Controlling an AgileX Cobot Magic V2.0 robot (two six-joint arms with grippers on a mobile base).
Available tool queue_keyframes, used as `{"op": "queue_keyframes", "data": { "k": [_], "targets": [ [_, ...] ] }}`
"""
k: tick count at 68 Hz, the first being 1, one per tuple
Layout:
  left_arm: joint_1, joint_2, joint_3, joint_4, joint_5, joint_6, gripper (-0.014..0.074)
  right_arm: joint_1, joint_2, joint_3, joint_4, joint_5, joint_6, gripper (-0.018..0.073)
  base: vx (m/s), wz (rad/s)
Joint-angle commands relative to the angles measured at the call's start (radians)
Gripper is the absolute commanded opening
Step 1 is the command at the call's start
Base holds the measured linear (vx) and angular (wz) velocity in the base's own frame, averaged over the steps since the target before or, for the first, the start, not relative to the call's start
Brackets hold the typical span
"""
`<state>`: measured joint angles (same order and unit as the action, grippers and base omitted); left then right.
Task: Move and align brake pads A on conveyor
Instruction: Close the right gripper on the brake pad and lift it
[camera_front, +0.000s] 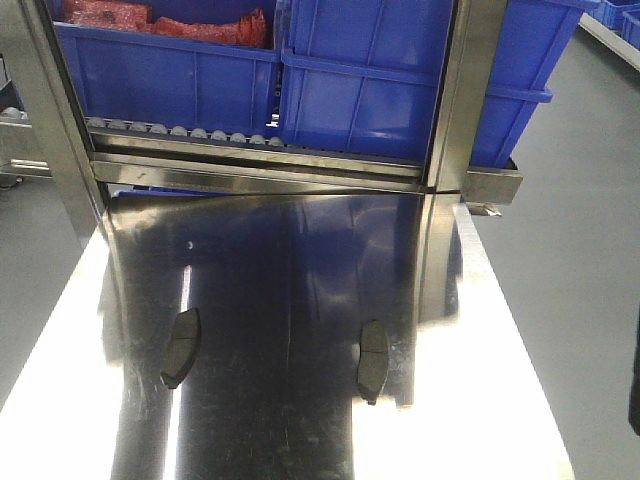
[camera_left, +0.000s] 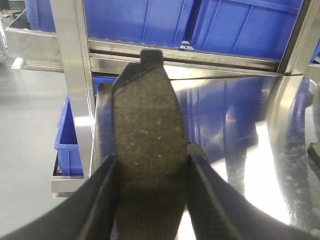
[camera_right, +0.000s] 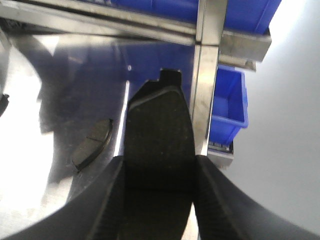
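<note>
Front view: saw two pads flat on the shiny steel table (camera_front: 500, 400), a left pad (camera_front: 180, 347) and a right pad (camera_front: 372, 360). Lay well apart, each lengthwise toward the rack (camera_front: 462, 90) of blue bins (camera_front: 370, 80). Found no belt here, and only a dark bit of the right claw or its pad at the right edge.

Left wrist view: found the left claw (camera_left: 150, 170) closed on a third pad (camera_left: 147, 125), with fingers (camera_left: 102, 200) pressed against both long edges and the end tab pointing at the rack. Held it up over the table's left side. Again saw no belt.

Right wrist view: found the right claw (camera_right: 160, 175) clamped the same way on a fourth pad (camera_right: 159, 125), above the table near its right edge. Noticed a loose pad (camera_right: 91, 145) lying on the steel to the left; could not tell which of the two from the front view.

Judged the job as only begun: two pads gripped and lifted, none placed on the belt, nothing lined up. Counted two more on the table left to fetch, then all four to set down and straighten.
</note>
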<state>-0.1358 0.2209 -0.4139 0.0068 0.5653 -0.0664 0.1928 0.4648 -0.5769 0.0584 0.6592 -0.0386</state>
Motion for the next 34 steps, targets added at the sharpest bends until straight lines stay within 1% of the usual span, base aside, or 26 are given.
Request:
{"op": "queue_keyframes", "data": {
  "k": [1,7,13,34],
  "targets": [
    [-0.003,0.011,-0.027,-0.007,-0.099,-0.002,-0.0006,-0.002,-0.066,0.003,0.023,-0.122,-0.019,-0.0008,0.0,0.0],
    [-0.003,0.011,-0.027,-0.007,-0.099,-0.002,-0.0006,-0.002,-0.118,0.027,0.05,-0.152,-0.028,-0.0008,0.0,0.0],
    [-0.003,0.011,-0.027,-0.007,-0.099,-0.002,-0.0006,-0.002,-0.146,0.033,0.045,-0.155,-0.051,-0.0008,0.0,0.0],
    [-0.003,0.011,-0.027,-0.007,-0.099,-0.002,-0.0006,-0.003,-0.15,0.033,0.042,-0.151,-0.04,-0.0007,0.0,0.0]
  ]
}}
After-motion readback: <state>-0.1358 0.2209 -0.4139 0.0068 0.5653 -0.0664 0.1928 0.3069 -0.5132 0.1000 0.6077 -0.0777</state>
